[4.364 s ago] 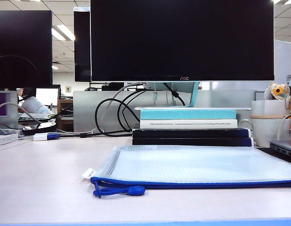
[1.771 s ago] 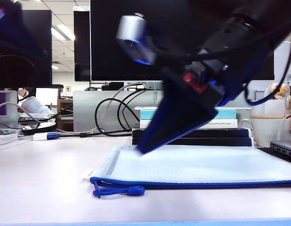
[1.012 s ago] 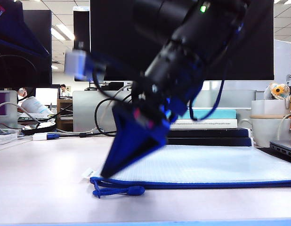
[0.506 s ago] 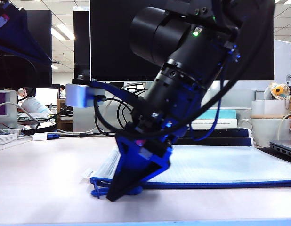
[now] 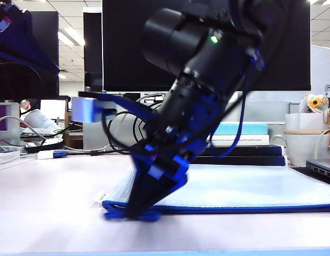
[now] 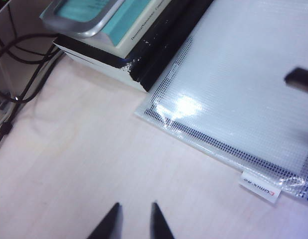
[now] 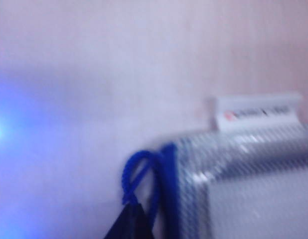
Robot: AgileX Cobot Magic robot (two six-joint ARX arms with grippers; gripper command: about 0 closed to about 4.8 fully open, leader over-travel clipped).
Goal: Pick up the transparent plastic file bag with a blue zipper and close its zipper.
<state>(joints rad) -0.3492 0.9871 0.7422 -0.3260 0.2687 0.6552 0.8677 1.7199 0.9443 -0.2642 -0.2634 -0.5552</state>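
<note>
The transparent plastic file bag (image 5: pixel 250 189) lies flat on the pale table (image 5: pixel 47 186), its blue zipper (image 5: pixel 250 208) along the near edge. My right gripper (image 5: pixel 134 213) has reached across to the bag's left corner. In the right wrist view the right gripper (image 7: pixel 134 211) is shut, its dark tips pinched on the zipper's looped blue cord (image 7: pixel 136 172), beside the bag (image 7: pixel 253 199) and its white tag (image 7: pixel 258 112). The bead is hidden. My left gripper (image 6: pixel 136 205) hovers over bare table, narrowly open and empty, short of the bag (image 6: pixel 243 94). Its blue fingers (image 5: pixel 26 48) show high at the left.
A stack of books (image 5: pixel 250 141) lies just behind the bag, under a large black monitor (image 5: pixel 207 42). Black cables (image 5: pixel 122 133) loop behind on the left. A white mug (image 5: pixel 306 144) and a laptop edge (image 5: pixel 322 168) stand at the right.
My right arm has come down from over the bag to its left corner, and its jaws have shut on the blue cord. The left gripper has stayed put.
</note>
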